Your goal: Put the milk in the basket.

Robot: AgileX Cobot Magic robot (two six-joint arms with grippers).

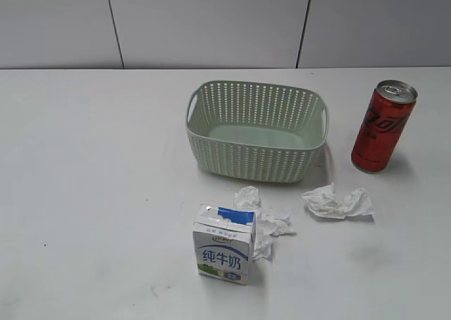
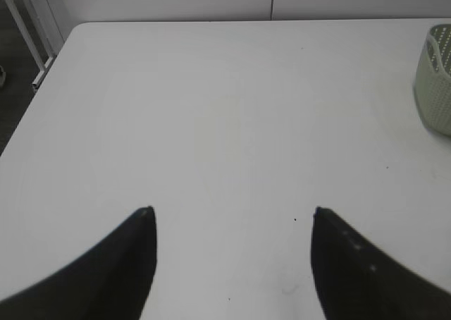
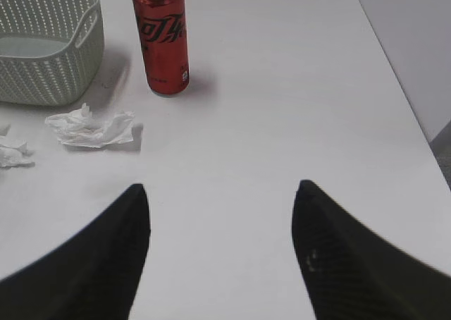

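Note:
The milk (image 1: 223, 244), a small white carton with a blue top and blue characters, stands upright on the white table near the front, in the exterior view only. The pale green lattice basket (image 1: 257, 130) stands empty behind it; its edge shows in the left wrist view (image 2: 435, 80) and the right wrist view (image 3: 49, 45). My left gripper (image 2: 232, 211) is open and empty over bare table, left of the basket. My right gripper (image 3: 220, 186) is open and empty over bare table on the right side. Neither gripper shows in the exterior view.
A tall red can (image 1: 382, 126) stands right of the basket, also in the right wrist view (image 3: 161, 37). Crumpled white tissues (image 1: 338, 201) lie beside the milk (image 1: 264, 218) and in front of the can, (image 3: 91, 128). The table's right edge (image 3: 402, 87) and left edge (image 2: 35, 101) show.

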